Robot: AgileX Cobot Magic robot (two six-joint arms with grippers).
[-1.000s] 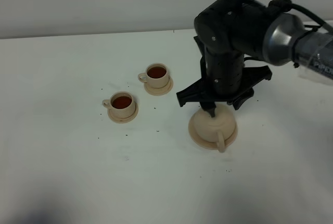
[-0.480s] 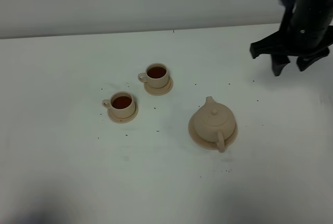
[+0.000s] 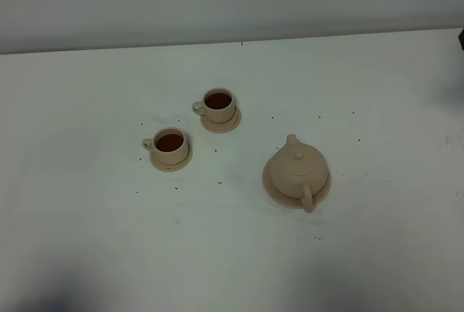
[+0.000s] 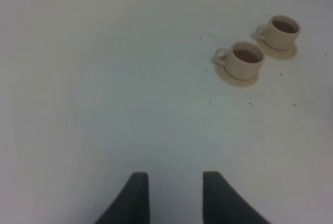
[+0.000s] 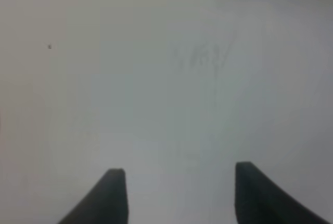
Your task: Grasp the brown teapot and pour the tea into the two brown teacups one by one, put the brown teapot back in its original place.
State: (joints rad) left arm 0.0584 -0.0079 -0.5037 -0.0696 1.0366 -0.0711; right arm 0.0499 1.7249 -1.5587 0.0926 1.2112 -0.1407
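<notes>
— Brown teapot (image 3: 296, 170) seated on its wide round saucer (image 3: 324, 190), right of the desk's middle, spout toward the far edge, loop handle toward the near one. Both brown teacups dark with tea: far cup (image 3: 219, 104) and near cup (image 3: 170, 143), each on a small saucer, well apart from the pot.

— And the arms?

— Right pincer (image 5: 174, 190) spread wide over bare desk (image 3: 87, 239), holding nothing. Left pincer (image 4: 176, 193) with a clear gap between its fingers, nothing between them either, looking toward the near cup (image 4: 245, 60) and far cup (image 4: 281, 30) from a distance.

— Step in hand, then?

— By the look of it, pouring finished and pot returned; only clearing away left. Best done by keeping both arms high and wide of the crockery (full cups spill at the slightest knock), no sweeping across the middle, no second touch on the pot handle.

— Count?

— One teapot, one lid with knob, one wide saucer under it. Two cups, two small saucers. Two pincers, seen only in the wrist views. Scattered dark specks (image 3: 215, 151) on the desk, too small to name or count.
</notes>
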